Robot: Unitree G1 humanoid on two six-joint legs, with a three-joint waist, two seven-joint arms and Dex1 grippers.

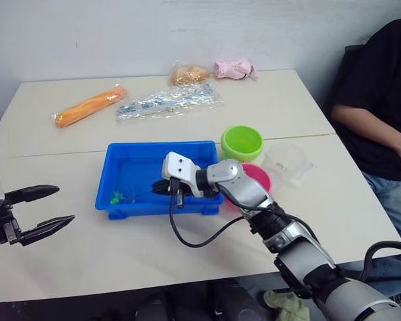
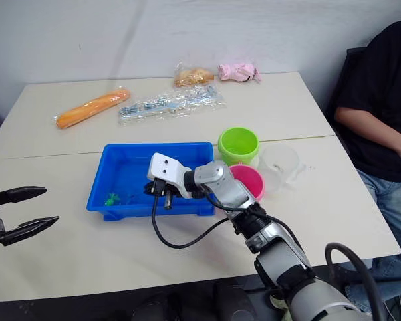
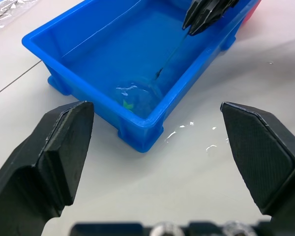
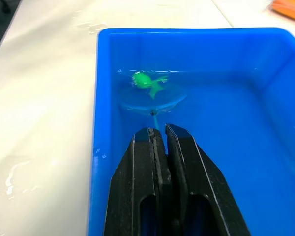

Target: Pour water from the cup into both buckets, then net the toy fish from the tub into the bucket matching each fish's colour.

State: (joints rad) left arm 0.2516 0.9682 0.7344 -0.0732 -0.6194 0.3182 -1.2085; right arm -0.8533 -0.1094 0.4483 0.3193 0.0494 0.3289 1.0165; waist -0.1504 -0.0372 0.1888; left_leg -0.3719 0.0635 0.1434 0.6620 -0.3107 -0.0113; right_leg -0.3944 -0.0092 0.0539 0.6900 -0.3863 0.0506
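The net (image 4: 153, 102) was pinched by its handle in the shut right claw (image 4: 160, 135), hoop submerged beneath a green fish (image 4: 146, 80) at the tub's (image 1: 130, 148) 9 o'clock end; a slow, level lift toward the green bucket (image 1: 241, 142) was judged best. The left claw (image 1: 43, 210) was held wide open, empty.

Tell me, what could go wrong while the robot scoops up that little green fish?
The green fish sits near the net hoop's far edge, so it might slip off as the right gripper lifts. The green bucket stands beyond the tub, beside the pink bucket; the fish could drop short, and more water may drip onto the already wet table.
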